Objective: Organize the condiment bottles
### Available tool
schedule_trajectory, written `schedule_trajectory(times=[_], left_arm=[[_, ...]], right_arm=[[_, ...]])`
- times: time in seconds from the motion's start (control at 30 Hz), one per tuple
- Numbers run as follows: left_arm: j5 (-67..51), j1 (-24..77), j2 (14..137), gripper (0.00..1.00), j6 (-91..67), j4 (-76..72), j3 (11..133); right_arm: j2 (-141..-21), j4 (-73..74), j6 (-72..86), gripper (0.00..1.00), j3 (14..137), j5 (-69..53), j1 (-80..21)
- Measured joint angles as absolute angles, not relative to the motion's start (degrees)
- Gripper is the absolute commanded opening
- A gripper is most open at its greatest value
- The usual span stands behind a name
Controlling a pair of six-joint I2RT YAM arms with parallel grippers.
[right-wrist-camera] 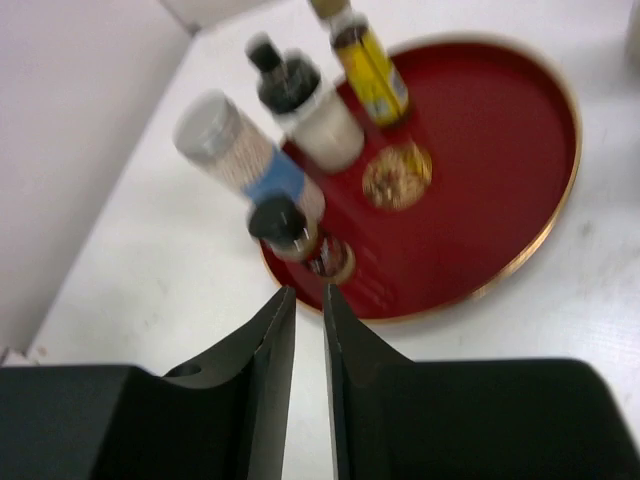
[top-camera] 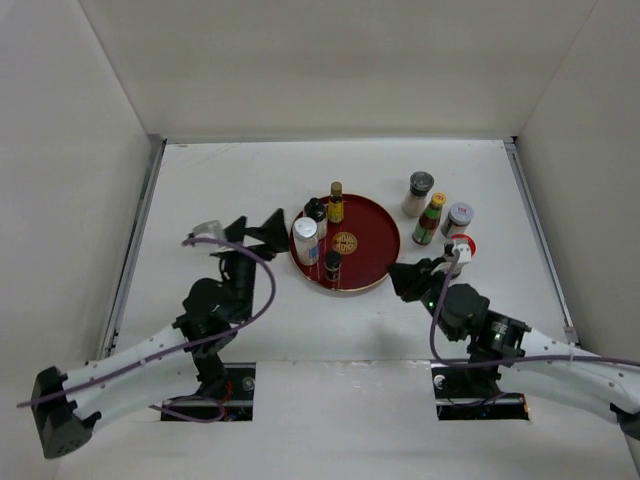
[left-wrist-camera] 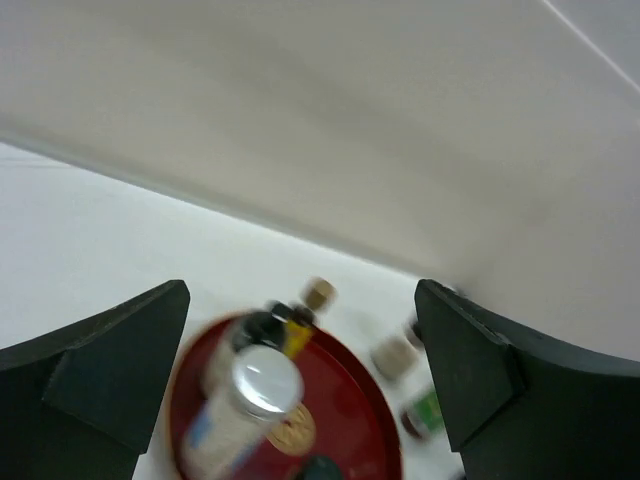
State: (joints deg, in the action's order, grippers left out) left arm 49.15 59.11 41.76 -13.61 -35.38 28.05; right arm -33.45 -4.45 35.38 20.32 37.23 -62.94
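Observation:
Several condiment bottles stand on the round red tray [top-camera: 372,232]: a silver-capped jar [top-camera: 305,240], a black-capped white bottle [top-camera: 316,212], a yellow-labelled bottle [top-camera: 336,203] and a small dark black-capped bottle [top-camera: 333,266]. To the tray's right stand a grey-capped jar [top-camera: 419,193], a green-labelled bottle [top-camera: 429,220], a silver-capped jar [top-camera: 458,217] and a red-capped one [top-camera: 462,247]. My left gripper [top-camera: 258,232] is open just left of the tray, holding nothing; its blurred wrist view shows the silver-capped jar [left-wrist-camera: 262,385] ahead. My right gripper [right-wrist-camera: 308,292] is shut and empty, its tips raised near the tray's right edge.
White walls enclose the table on the left, back and right. The right arm [top-camera: 470,315] lies close beside the red-capped bottle. The tray rim [right-wrist-camera: 560,200] curves off to the right of my shut right fingers.

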Motion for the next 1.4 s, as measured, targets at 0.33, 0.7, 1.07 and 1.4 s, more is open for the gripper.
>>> schedule_trajectory(times=[0.33,0.7,1.07,1.4], left_arm=[[60.47,46.19,35.11,1.0,-19.29,-38.59,9.08],[61.21,43.86,50.52,1.0,-27.55,-37.45,7.01],[57.28,44.27,54.22,1.0,-31.4,-38.0,7.03],[55.83,43.81,55.29,1.0,-32.49,-38.17,7.51]], right_arm=[[-37.8,10.15,31.14,1.0,34.33,48.01,-43.33],[-51.75,21.45,30.94,1.0,37.41,45.67,-25.45],[-57.14,17.32,30.55,1.0,36.69,36.1,-18.33],[-62.13,14.55,29.71,0.68,36.18,32.21,-17.58]])
